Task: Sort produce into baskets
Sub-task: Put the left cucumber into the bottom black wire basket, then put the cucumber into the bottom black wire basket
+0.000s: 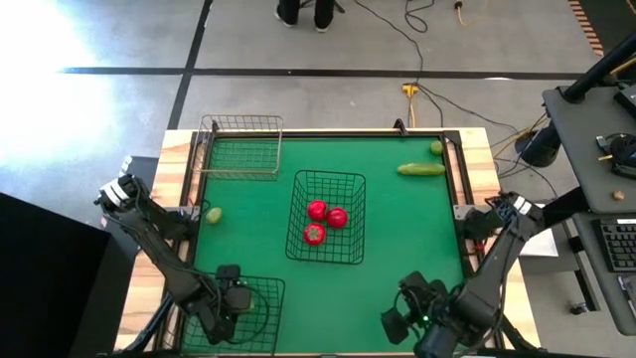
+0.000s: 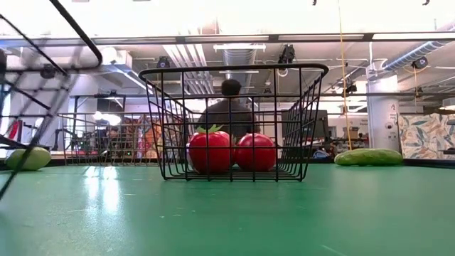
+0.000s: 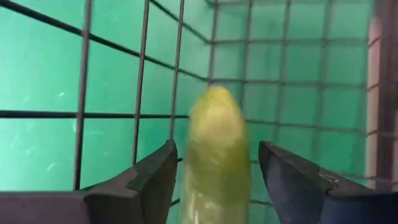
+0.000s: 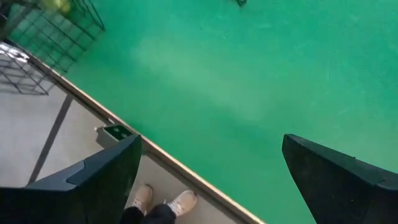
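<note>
My left gripper hangs inside the black wire basket at the table's near left, open. A green cucumber stands on end between its fingers, a small gap showing on each side. My right gripper is open and empty over the near right. Three red tomatoes lie in the middle black basket. A second cucumber and a lime lie at the far right. Another lime lies at the left. The paler basket stands at the far left.
The middle basket stands between both arms in the table's centre. Wooden rails border the green mat. A person sits beyond the table, and a person's shoes show on the floor past the table edge. Open mat lies at the near middle.
</note>
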